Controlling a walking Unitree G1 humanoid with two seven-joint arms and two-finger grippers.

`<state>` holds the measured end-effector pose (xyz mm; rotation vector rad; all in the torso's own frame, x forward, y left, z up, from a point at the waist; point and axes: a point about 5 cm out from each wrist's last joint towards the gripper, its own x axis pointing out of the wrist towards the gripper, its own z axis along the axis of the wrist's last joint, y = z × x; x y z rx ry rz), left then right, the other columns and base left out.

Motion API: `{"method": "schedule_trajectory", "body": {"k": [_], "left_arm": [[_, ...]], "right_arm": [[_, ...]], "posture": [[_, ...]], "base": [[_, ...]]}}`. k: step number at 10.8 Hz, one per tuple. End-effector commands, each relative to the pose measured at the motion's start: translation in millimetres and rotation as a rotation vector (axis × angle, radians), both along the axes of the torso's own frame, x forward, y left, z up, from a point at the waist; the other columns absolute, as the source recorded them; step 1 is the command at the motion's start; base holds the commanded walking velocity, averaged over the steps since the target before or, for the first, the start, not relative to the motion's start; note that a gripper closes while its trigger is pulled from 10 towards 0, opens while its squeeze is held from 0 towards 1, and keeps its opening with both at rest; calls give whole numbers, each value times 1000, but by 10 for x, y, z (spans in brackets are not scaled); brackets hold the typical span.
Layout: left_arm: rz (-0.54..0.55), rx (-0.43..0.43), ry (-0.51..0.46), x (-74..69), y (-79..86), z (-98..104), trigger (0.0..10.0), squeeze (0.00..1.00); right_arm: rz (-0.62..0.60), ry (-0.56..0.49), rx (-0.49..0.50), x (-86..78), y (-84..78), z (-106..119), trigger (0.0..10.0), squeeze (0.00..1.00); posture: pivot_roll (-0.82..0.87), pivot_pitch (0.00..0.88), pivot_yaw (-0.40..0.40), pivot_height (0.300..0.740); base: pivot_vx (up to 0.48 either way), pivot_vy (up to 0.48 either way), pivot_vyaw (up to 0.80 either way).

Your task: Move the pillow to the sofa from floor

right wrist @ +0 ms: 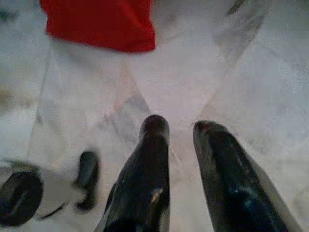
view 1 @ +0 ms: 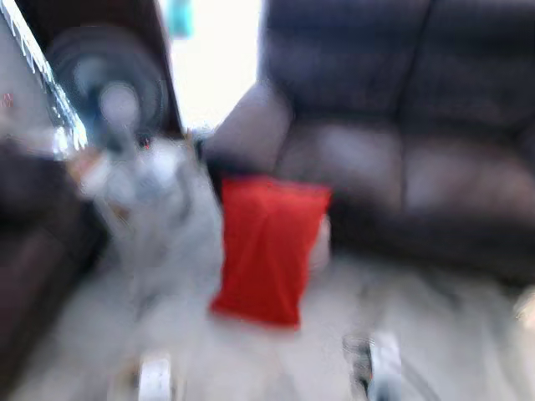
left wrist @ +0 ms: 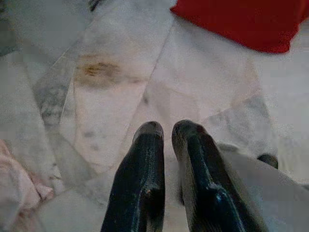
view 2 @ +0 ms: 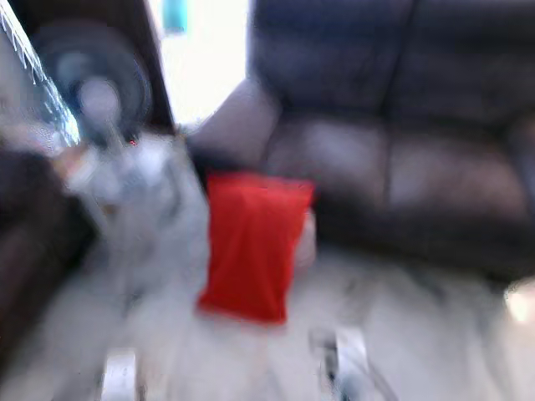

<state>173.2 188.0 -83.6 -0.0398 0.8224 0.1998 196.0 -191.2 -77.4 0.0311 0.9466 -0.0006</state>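
Observation:
A red pillow stands on the pale marble floor, leaning against the front of a dark brown sofa near its left armrest. The head views are blurred. Both silver arms hang low at the bottom edge, short of the pillow. My left gripper points down at the floor, its black fingers almost touching, with the red pillow beyond the tips. Over the tiles my right gripper keeps a gap between its fingers, nothing in it, and the red pillow lies ahead.
A standing fan and pale clutter occupy the left, beside another dark seat. A bright doorway opens behind. Pinkish cloth lies on the floor by the left arm.

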Motion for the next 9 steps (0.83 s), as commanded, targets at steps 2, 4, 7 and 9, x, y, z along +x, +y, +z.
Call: {"method": "schedule_trajectory", "body": {"k": [2, 4, 7, 9], "left_arm": [[11, 19, -1, 18, 85, 18, 10000, 0], [-10, 27, -16, 52, 68, 35, 10000, 0], [-24, -2, -41, 121, 8, 62, 10000, 0], [-40, 5, -28, 108, -2, 51, 10000, 0]], "right_arm": [[13, 2, 12, 14, 60, -1, 10000, 0], [14, -3, 9, 17, 58, 1, 10000, 0], [11, -9, 17, 24, 59, 6, 10000, 0], [15, -9, 18, 26, 66, 6, 10000, 0]], "posture": [[79, 85, -23, 740], [78, 84, -23, 740], [79, 83, -25, 740], [79, 83, -27, 740]], "base": [[0, 476, -772], [0, 206, -381], [0, 0, 0], [0, 0, 0]]}}
